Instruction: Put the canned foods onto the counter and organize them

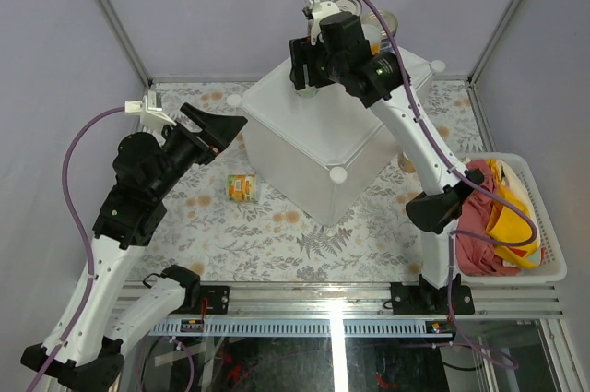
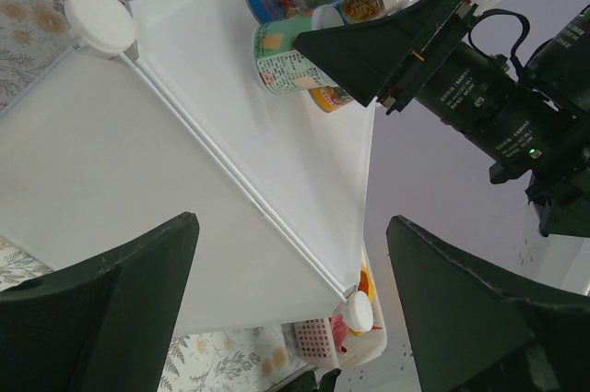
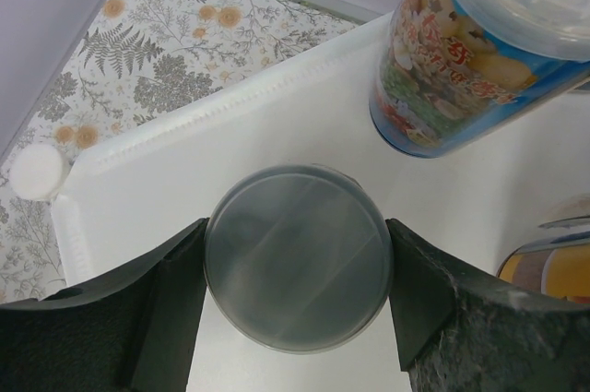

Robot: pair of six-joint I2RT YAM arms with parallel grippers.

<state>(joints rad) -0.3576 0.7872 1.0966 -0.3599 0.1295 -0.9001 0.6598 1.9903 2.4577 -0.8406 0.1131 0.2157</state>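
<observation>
can upright on counter, long axis vertical, right claw clamped on it, left claw apart

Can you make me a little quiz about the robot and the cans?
1. True or false: the right gripper is empty.
2. Where is the yellow-labelled can? A: on the floral table; B: in the basket; C: on the counter.
3. Fill in: the left gripper has its jaws ___.
Key: 1 false, it is shut on a silver-topped can. 2 A. 3 open.
</observation>
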